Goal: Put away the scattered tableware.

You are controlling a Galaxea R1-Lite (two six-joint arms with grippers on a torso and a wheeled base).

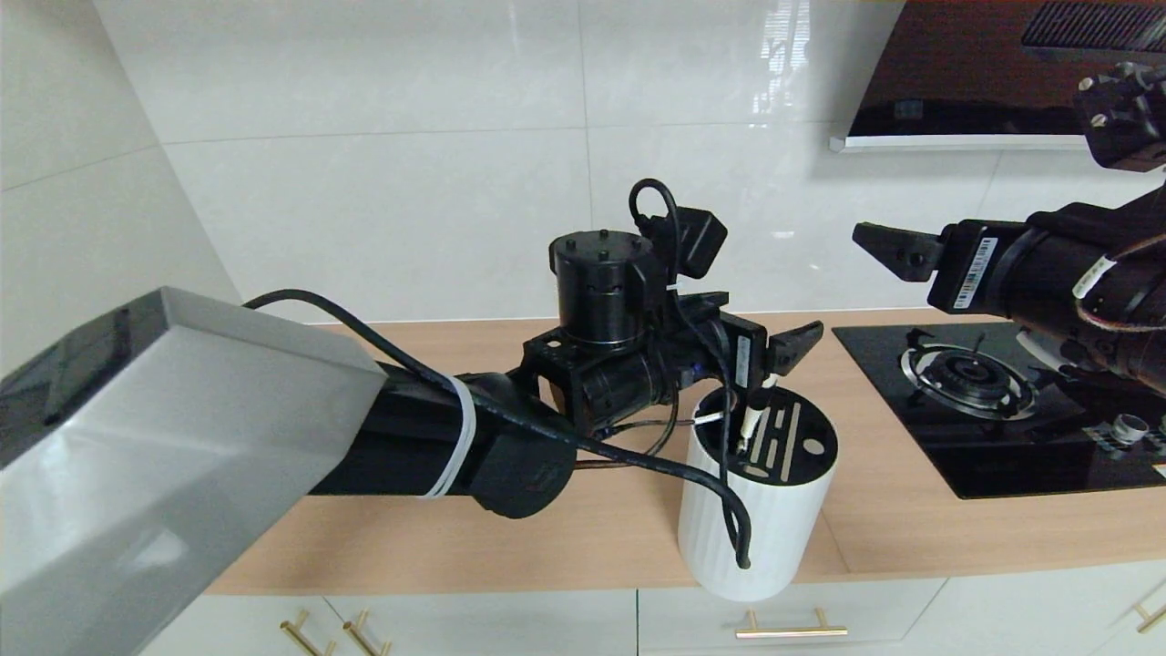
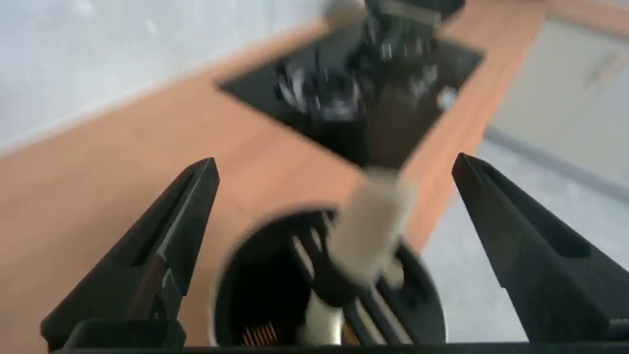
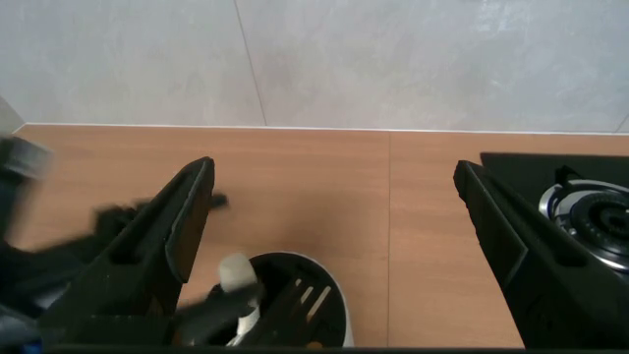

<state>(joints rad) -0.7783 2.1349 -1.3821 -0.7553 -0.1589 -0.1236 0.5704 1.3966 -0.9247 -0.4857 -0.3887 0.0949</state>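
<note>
Plainly, the left gripper (image 2: 334, 173) hangs just above the white cutlery holder (image 1: 754, 524), its two black fingers (image 2: 157, 258) spread wide and released, grasping nothing. A white-handled utensil (image 1: 751, 421) stands in one of the slots of the holder's black top (image 1: 802, 446), leaning a little, its handle rising between the left fingers without touching either; its working end is down inside the slot, so what kind of utensil it is cannot be told. The holder sits on the wooden countertop (image 1: 547, 533), near the front edge and beside the black gas hob (image 1: 975, 387), which lies to the robot's right of it. The right gripper (image 3: 332, 173) is held higher and off to the right, above the hob side of the counter, its fingers (image 3: 511, 246) likewise parted wide and empty; from its wrist camera the holder and the pale handle show below it. White wall tiles (image 1: 410, 137) back the counter, a dark range hood (image 1: 966, 82) hangs over the hob, and white cabinet fronts with brass handles (image 1: 791, 630) run beneath the countertop.
</note>
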